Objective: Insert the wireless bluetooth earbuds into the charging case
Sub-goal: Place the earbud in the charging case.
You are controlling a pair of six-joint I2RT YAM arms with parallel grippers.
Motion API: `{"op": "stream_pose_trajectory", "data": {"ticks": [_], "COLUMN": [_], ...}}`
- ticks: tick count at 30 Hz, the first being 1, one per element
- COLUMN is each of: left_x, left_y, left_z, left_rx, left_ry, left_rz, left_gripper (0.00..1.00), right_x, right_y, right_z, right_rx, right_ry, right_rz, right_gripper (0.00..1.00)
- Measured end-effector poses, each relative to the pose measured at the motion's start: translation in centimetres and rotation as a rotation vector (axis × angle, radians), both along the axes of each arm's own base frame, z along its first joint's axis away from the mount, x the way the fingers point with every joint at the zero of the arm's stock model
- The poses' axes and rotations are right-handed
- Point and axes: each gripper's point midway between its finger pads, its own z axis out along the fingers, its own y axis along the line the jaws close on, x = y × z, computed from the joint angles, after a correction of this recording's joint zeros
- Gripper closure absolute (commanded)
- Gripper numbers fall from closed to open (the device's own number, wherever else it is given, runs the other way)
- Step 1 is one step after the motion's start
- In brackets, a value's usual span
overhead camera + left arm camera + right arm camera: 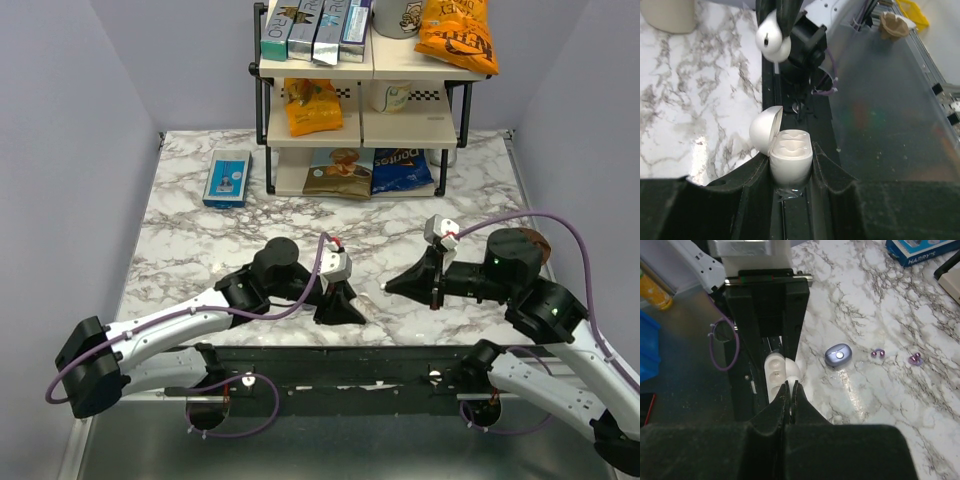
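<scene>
My left gripper [791, 161] is shut on the white charging case [790, 160], holding it upright by its lower body. The lid [762, 131] is swung open to the left and both sockets show empty. My right gripper [790, 386] is shut on a white earbud [772, 42], which hangs above the case, apart from it. In the right wrist view the open case [774, 374] lies just beyond my shut fingertips. In the top view the left gripper [345, 308] and right gripper [387, 287] meet near the table's front edge.
A small bluish-grey oval case [838, 355] lies on the marble with two purple bud pairs [877, 353] [915, 359] to its right. A blue box [227, 178] sits at back left beside a snack shelf [360, 120]. The black front rail [800, 107] runs under the grippers.
</scene>
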Motion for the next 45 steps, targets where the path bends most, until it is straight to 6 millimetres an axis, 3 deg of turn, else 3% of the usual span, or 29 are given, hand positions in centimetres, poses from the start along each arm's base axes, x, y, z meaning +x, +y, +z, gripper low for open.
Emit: {"op": "stream_pose_trajectory", "data": {"ticks": [8,15,45], "left_x": [-0.9,-0.8,0.0], "left_y": [0.6,0.7,-0.3], "left_z": [-3.1,-2.9,-0.8], "left_rx": [0.108,0.117,0.082], "left_ry": [0.039,0.04,0.02], "left_rz": [-0.082,-0.096,-0.083], "left_gripper": [1.0,1.0,1.0], "right_x": [-2.5,-4.0,-2.7], "right_y": [0.0,0.4,3.1], "right_z": [0.3,0.2,-2.0], "right_rx": [0.013,0.016,-0.025], "right_ry": [0.004,0.031,0.111], "right_rz": [0.123,0.209,0.193], "right_gripper": [0.99,0.99,0.99]}}
